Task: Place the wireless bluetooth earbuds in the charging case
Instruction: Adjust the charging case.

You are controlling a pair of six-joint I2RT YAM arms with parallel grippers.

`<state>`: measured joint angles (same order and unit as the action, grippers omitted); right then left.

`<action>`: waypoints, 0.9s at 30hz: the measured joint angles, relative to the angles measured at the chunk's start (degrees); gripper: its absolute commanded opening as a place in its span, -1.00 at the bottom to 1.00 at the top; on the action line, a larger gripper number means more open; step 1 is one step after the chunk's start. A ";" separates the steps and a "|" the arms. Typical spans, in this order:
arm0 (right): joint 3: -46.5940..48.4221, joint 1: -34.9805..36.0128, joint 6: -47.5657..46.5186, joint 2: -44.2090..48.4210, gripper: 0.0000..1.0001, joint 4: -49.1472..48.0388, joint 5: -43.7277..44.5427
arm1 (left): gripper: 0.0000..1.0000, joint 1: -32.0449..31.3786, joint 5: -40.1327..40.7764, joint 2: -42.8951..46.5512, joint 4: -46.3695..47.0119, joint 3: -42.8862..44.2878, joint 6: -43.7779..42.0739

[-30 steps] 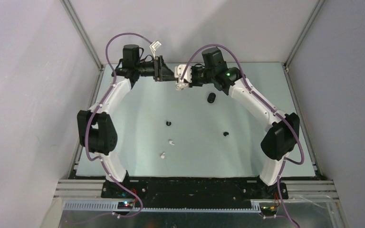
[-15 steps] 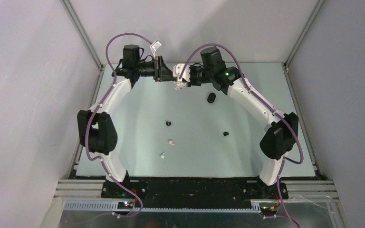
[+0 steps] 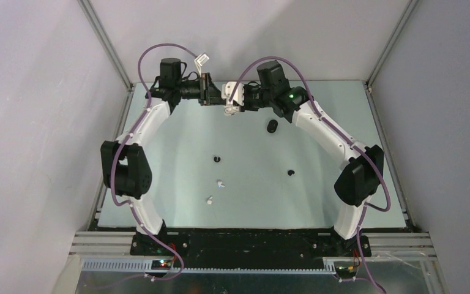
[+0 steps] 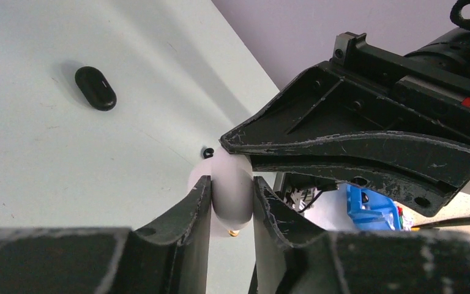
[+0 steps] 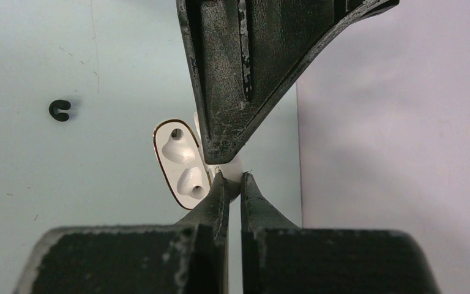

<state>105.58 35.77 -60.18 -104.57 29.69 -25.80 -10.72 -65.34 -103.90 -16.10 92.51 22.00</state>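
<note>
Pale green table (image 3: 318, 202), grey walls (image 3: 37, 122), aluminium corner posts (image 3: 107, 46), slotted rail (image 3: 251, 264) in front

No text, brand, number or sign can be read in any view. A white tag (image 3: 201, 59) hangs on the left arm's cable in the top view, but any print on it is too small to be made out. On the white case (image 5: 182, 164) no lettering can be made out. A blue part (image 4: 373, 207) shows only blurred marks.
</note>
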 measured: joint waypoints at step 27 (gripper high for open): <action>2.43 -1.16 6.47 0.31 0.31 2.23 -2.29 | -1.00 0.00 -0.79 -0.72 -1.03 0.94 -0.42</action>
<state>108.01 34.61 -53.71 -104.27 31.92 -28.10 -10.72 -66.13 -104.62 -17.12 93.45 21.58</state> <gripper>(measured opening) 0.594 0.262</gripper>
